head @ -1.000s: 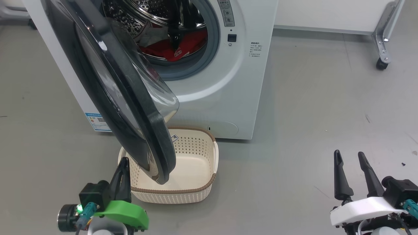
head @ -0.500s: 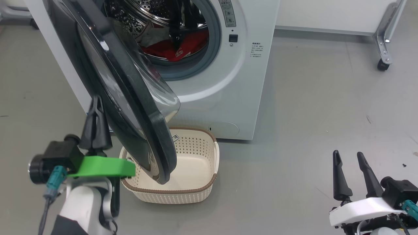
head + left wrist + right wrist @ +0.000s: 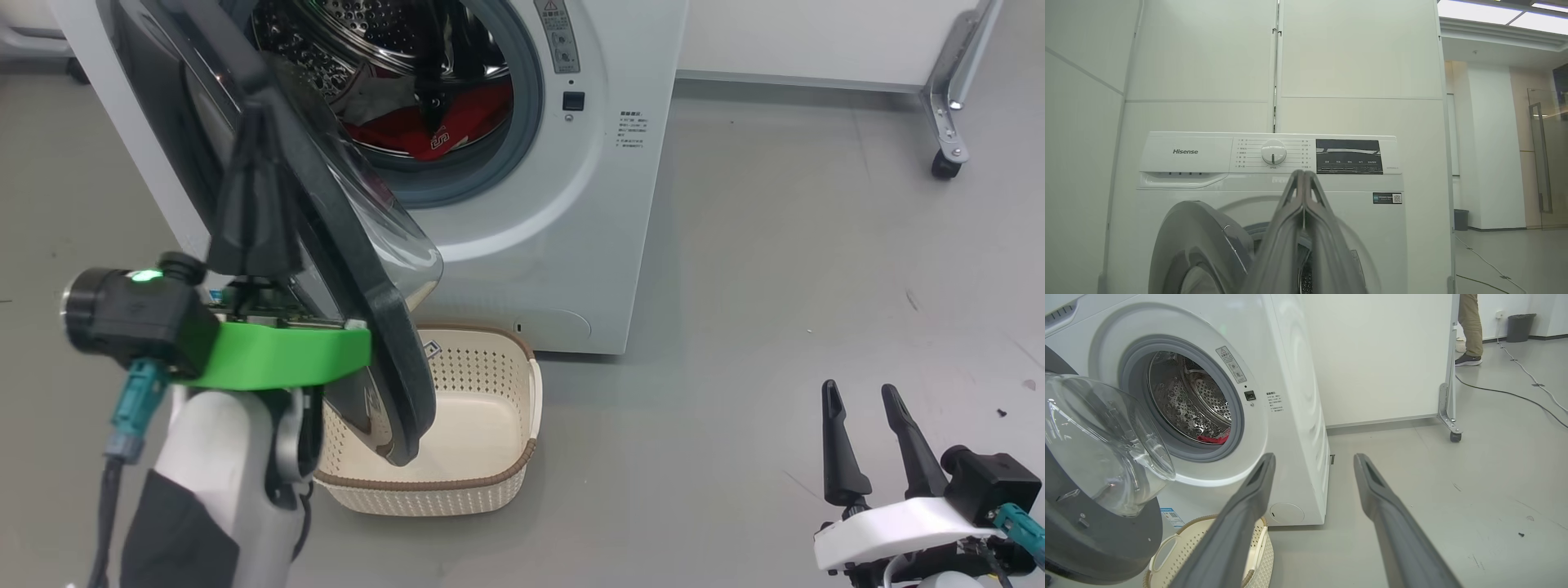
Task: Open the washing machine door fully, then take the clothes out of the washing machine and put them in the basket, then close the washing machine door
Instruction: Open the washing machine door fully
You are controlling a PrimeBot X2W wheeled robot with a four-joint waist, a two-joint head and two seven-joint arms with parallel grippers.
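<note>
The white washing machine (image 3: 531, 261) stands with its door (image 3: 384, 327) swung partly out, the black rim hanging over the cream basket (image 3: 498, 478) on the floor. Red clothes (image 3: 424, 135) lie in the steel drum. My left gripper (image 3: 255, 118) is raised in front of the door's outer face, fingers shut on nothing. In the left wrist view the left gripper (image 3: 1303, 175) points at the machine's control panel, some way off from it. My right gripper (image 3: 857, 390) rests low at the right, open and empty. The right wrist view shows the right gripper (image 3: 1314, 458), the door's glass bowl (image 3: 1102, 445) and the clothes (image 3: 1214, 438).
A wheeled metal frame leg (image 3: 947, 106) stands at the far right by a white panel wall. In the right wrist view a person's leg (image 3: 1470, 326), a dark bin (image 3: 1519, 326) and a floor cable (image 3: 1515, 396) lie beyond. Grey floor spreads right of the basket.
My left arm has risen from beside the basket to halfway up the door, fingers still shut. The head camera has shifted slightly. The right gripper has stayed put.
</note>
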